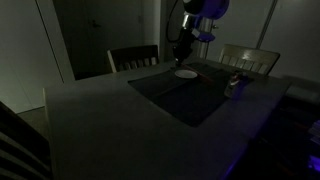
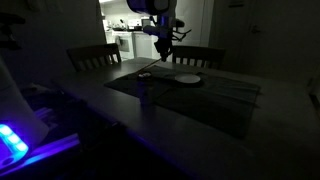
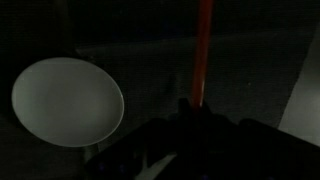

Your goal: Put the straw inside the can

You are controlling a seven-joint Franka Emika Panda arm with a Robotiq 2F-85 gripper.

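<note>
The scene is dim. In the wrist view the reddish-orange straw (image 3: 203, 50) runs straight up from between my gripper's (image 3: 195, 108) dark jaws, which are shut on its lower end. In both exterior views my gripper (image 1: 182, 47) (image 2: 163, 44) hangs above the far part of the table, to the side of the white plate (image 1: 186, 73) (image 2: 187, 79). The can (image 1: 234, 85) (image 2: 145, 92) stands upright on the table, apart from the gripper and off to the side of the plate. The can is out of the wrist view.
The white plate (image 3: 67, 100) lies on a dark placemat (image 1: 190, 92) on the grey table (image 1: 110, 120). Two wooden chairs (image 1: 133, 58) (image 1: 250, 58) stand at the far edge. A blue light (image 2: 20, 140) glows near the table's edge.
</note>
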